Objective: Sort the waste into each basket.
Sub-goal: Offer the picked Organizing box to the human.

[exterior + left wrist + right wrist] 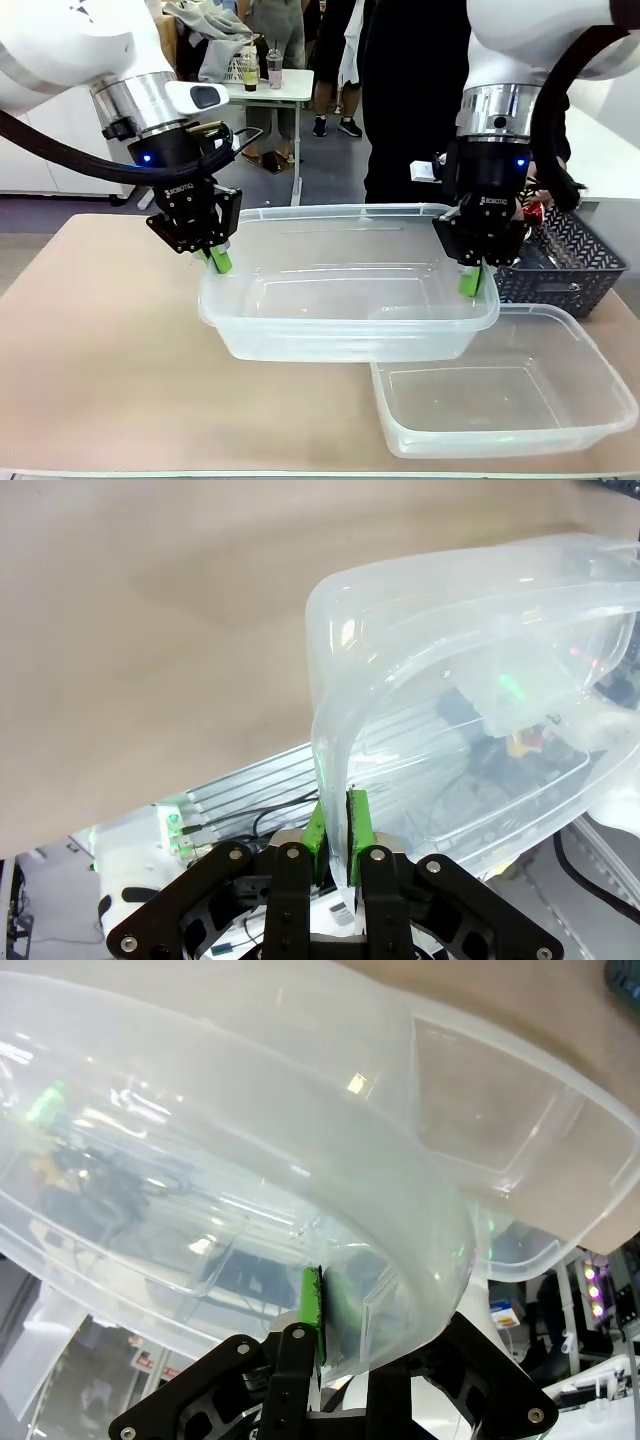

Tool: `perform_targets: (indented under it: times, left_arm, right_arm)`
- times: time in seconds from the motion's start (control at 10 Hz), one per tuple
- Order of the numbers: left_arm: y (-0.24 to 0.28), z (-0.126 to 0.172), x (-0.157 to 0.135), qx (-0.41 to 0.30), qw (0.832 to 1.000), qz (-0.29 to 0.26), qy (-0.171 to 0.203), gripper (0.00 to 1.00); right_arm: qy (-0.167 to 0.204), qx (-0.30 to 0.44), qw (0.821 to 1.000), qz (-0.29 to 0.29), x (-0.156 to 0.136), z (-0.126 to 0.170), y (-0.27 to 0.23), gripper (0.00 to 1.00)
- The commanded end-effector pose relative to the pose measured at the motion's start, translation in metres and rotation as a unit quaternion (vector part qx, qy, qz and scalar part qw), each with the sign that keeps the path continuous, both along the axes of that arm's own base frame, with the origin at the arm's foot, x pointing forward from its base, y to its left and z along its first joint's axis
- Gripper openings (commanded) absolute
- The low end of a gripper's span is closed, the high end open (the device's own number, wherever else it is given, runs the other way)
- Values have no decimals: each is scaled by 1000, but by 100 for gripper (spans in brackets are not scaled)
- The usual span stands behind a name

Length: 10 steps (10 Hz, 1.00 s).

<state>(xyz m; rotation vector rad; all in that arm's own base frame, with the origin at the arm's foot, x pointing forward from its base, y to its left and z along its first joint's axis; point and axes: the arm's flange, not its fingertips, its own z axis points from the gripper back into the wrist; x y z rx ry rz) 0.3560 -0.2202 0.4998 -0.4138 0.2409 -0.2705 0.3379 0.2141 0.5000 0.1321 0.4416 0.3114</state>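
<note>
— What lies nearest on the table [100, 340]?

— The lower tub [500, 440], clear plastic, sits flat on the tabletop toward the right front.

— And just beyond it?

— The raised tub [340, 335], of the same clear plastic. Its near right corner overlaps the lower tub's far left corner, and it appears to hang above the tabletop between the two arms.

— What holds it?

— Both grippers. The left gripper [220, 258] comes down on the left end and the right gripper [472, 278] on the right end.

— How do the jaws stand?

— Narrow on both sides, each pinched onto the thin tub wall. In the left wrist view the green pads [335, 830] press the wall from either side, just under the rolled rim. In the right wrist view one green pad [312, 1310] lies flat against the wall, and the cloudy plastic blurs the other.

— Where is the waste?

— Farther back on the right, behind the right gripper, stands a dark lattice basket [575, 265]. Something red and silver [533, 210] shows at its top edge, mostly hidden by the gripper, so whether it is a can cannot be told.

— And beyond the table?

— A person in dark clothes [410, 100] stands at the far side, between the arms.
</note>
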Motion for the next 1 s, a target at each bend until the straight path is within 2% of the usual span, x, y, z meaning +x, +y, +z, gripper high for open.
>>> perform_targets:
  times: [0.0,0.9]
  left_arm:
    - [2,4,-2,-3,1000,0,-5,9]
    - [2,4,-2,-3,1000,0,-5,9]
  right_arm:
    - [6,0,1000,9,-3,5,-1,5]
    - [6,0,1000,9,-3,5,-1,5]
